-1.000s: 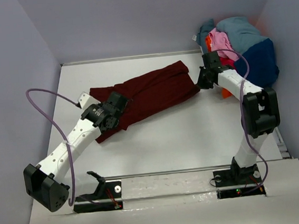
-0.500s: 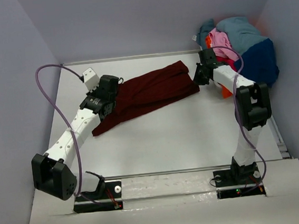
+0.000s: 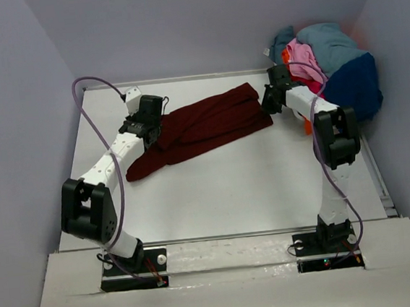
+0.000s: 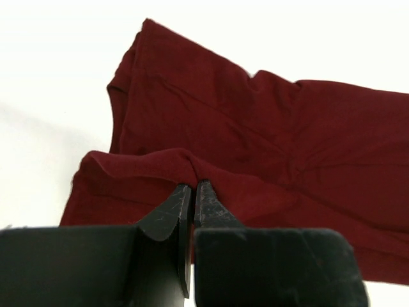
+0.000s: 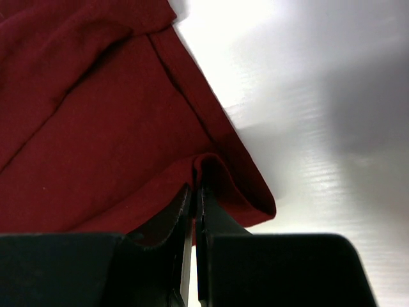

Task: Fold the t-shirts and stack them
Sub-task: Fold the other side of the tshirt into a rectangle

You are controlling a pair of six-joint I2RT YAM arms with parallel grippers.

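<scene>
**Operator:** What have I got on the left?

**Spotter:** Your left gripper [image 4: 193, 188] is pinched tight on a raised fold of the maroon t-shirt [image 3: 202, 128]. The shirt lies slantwise across the far half of the table [image 3: 252, 192], rumpled at its near-left end.

**Operator:** And the right?

**Spotter:** Your right gripper [image 5: 196, 182] is clamped on the hem at the shirt's near-right corner. Both bites look thin to me, so move the two ends together at one height. Draw the cloth just taut and don't jerk it.

**Operator:** Anything in my way?

**Spotter:** The pile of t-shirts [image 3: 330, 58], pink, teal-blue and navy, sits just behind your right arm in the far-right corner. Swing away from it, or I'd expect you to drag a shirt out.
</scene>
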